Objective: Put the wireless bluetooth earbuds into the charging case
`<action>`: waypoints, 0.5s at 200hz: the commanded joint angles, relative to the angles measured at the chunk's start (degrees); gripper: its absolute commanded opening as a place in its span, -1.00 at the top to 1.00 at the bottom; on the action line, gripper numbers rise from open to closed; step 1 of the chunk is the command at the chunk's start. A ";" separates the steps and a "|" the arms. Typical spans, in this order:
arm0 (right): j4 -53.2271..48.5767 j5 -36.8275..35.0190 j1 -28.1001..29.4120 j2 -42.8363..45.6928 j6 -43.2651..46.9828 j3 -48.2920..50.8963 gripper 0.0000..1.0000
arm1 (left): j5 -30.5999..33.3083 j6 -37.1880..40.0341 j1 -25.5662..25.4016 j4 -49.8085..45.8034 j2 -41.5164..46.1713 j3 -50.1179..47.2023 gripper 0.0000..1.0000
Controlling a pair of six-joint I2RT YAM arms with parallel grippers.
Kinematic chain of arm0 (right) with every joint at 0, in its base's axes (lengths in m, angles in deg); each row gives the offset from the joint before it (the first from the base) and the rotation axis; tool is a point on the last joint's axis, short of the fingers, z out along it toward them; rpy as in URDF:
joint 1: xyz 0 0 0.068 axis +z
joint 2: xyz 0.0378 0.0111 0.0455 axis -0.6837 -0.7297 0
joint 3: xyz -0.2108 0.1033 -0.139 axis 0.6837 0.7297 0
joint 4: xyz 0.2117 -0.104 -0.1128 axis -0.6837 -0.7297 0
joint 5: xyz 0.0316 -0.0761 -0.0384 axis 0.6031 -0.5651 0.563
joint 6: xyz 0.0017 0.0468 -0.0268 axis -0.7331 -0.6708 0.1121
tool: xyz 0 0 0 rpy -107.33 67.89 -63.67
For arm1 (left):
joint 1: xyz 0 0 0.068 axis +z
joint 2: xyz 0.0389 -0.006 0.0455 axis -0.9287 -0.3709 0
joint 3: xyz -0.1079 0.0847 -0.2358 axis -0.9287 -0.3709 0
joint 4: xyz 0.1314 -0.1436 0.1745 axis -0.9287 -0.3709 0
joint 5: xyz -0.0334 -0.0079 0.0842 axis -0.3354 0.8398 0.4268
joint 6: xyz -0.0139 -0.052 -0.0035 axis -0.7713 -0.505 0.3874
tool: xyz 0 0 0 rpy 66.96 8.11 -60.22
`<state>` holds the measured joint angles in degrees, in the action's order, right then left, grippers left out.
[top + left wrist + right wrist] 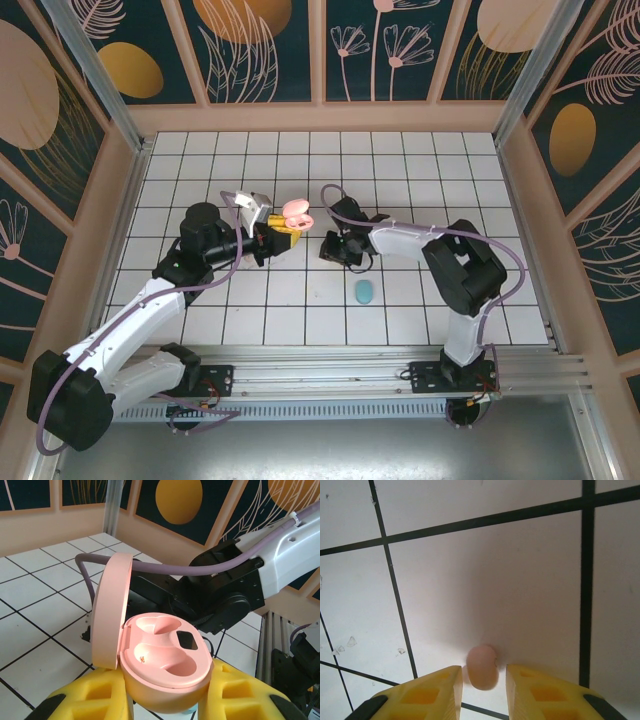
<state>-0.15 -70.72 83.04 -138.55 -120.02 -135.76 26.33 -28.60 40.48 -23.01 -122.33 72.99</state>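
Handling: we judged the pink earbud [482,667] to be very light, hard-shelled and smooth, so it would likely slip or roll away if squeezed off-centre.
Hold point: across its short width, near the middle of the rounded body, with the pads square to it, seemed best to us.
Earbud look: it was a small, pale pink, bean-like piece with a glossy skin; we could make out no markings.
Earbud place: it sat over a white tile of the worktop [520,580], between the two yellow fingers of the right claw [484,685]; we could not tell whether it rested on the tile.
Right claw: its fingers stood narrowly apart with the earbud between them; we could not tell whether the pads pressed it.
Left claw [165,695]: it was closed on the pink charging case [165,655], yellow pads on either side of the lower shell, holding it clear of the worktop.
Case: its lid [112,610] stood hinged open, and both moulded wells looked empty to us.
Relation: from above, the case was near the right claw, on its left.
Teal case [364,291]: it lay closed on the worktop, nearer the arm bases and apart from both claws.
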 commanded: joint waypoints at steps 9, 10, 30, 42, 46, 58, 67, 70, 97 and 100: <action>-2.42 -1.53 0.69 -2.02 1.89 -2.41 0.41 | 0.22 1.31 -0.22 -0.29 1.21 -0.53 1.00; -2.40 -1.54 0.70 -2.02 1.91 -2.46 0.41 | 0.24 1.35 -0.21 -0.33 1.26 -0.53 1.00; -2.94 -1.62 0.88 -2.94 2.47 -3.21 0.42 | 0.34 1.47 -0.15 -0.57 1.22 -0.44 1.00; -3.26 -1.84 1.05 -3.19 2.92 -3.56 0.46 | 0.47 1.61 -0.20 -0.81 1.30 -0.32 1.00; -3.33 -2.02 1.12 -3.27 3.06 -3.65 0.49 | 0.51 1.60 -0.20 -0.85 1.35 -0.29 1.00; -3.84 -2.87 1.23 -3.23 3.66 -3.93 0.56 | 0.68 1.68 -0.21 -0.98 1.39 -0.33 1.00; -4.39 -3.49 1.23 -2.95 4.21 -4.17 0.60 | 0.77 1.85 -0.21 -0.98 1.39 -0.43 1.00; -4.56 -3.68 1.21 -2.79 4.37 -4.26 0.62 | 0.85 1.83 -0.20 -1.00 1.41 -0.48 1.00; -7.85 -6.44 1.23 -1.16 6.81 -5.58 0.71 | 0.85 1.83 -0.19 -0.98 1.13 -0.48 1.00; -8.32 -6.78 1.23 -0.85 7.16 -5.80 0.71 | 0.83 1.83 -0.20 -1.02 1.13 -0.44 1.00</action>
<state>-3.76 -73.43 83.87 -140.59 -116.06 -139.44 26.59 -27.90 40.48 -23.54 -121.98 72.99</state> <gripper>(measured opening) 0.157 0.242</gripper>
